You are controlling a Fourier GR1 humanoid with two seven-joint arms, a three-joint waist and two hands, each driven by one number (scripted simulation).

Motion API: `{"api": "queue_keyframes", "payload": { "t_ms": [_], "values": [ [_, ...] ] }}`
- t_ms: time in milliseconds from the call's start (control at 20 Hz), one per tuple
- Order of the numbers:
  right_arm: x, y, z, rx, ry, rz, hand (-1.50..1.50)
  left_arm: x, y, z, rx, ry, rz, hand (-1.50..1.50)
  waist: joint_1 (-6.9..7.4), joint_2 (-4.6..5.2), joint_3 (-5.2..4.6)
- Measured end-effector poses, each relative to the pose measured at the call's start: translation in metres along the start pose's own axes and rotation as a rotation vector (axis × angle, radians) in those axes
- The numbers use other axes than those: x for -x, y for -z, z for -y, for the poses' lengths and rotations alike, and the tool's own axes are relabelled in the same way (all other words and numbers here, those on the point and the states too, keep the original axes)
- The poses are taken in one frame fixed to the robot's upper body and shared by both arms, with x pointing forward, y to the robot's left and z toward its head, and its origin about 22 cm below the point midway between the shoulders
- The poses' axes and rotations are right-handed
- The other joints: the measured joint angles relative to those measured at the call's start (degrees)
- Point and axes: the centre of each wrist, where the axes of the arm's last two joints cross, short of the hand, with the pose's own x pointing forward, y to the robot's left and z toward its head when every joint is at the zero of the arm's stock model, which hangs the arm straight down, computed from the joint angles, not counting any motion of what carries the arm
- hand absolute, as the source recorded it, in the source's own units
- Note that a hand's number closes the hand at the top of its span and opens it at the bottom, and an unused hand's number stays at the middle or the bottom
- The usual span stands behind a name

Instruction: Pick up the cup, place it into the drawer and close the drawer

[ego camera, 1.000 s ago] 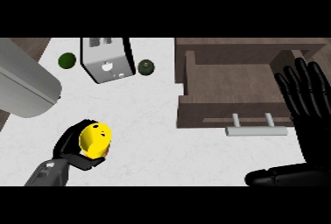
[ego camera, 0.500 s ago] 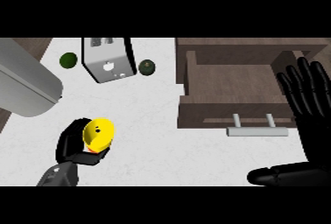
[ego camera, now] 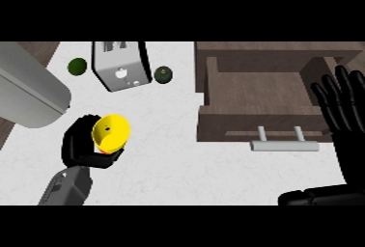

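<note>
Yellow is the colour of the cup (ego camera: 112, 133), and your left hand (ego camera: 85, 147) has its black fingers curled round it, so that the cup shows only on the hand's right side, tilted, with its round end turned up toward you. You seem to be carrying it: the cup looks lifted off the counter, and the next stretch is a move across to the right.

Up and to the left of that hand lies a large grey cylinder (ego camera: 28, 94). Above the hand stands a silver toaster (ego camera: 121, 65), with a dark green round fruit (ego camera: 77, 66) on its left and another green fruit (ego camera: 164, 74) on its right.

To the right of the cup, well apart from it, the brown wooden drawer (ego camera: 260, 89) stands pulled open, its inside bare, its metal bar handle (ego camera: 284, 144) facing you. It is open so that the cup can go in.

At the far right your right hand (ego camera: 345, 108) rests with fingers straight and spread, pointing up, beside the drawer's right wall and holding nothing.

Everything sits on a white speckled counter (ego camera: 171, 169). Little of the room shows beyond it.
</note>
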Motion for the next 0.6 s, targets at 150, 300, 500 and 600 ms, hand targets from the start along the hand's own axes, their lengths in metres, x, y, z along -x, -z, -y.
{"api": "queue_keyframes", "payload": {
  "t_ms": [150, 300, 500, 600],
  "values": [
    [0.003, 0.000, 0.001, 0.003, 0.003, -0.004, -1.50, -0.009, 0.011, 0.022, 0.065, -0.020, 0.018, 1.50, 0.14, -0.03, 0.02],
    [0.008, -0.001, 0.003, 0.004, 0.000, -0.009, -1.50, -0.025, 0.025, 0.044, 0.116, -0.040, 0.041, 1.50, 0.23, -0.05, 0.03],
    [0.011, -0.001, 0.006, 0.006, 0.000, -0.005, -1.50, -0.051, 0.048, 0.076, 0.160, -0.066, 0.050, 1.50, 0.16, -0.01, 0.02],
    [0.009, 0.002, 0.004, 0.007, 0.002, -0.001, -1.50, -0.063, 0.062, 0.092, 0.173, -0.074, 0.057, 1.50, 0.04, 0.03, 0.02]
  ]
}}
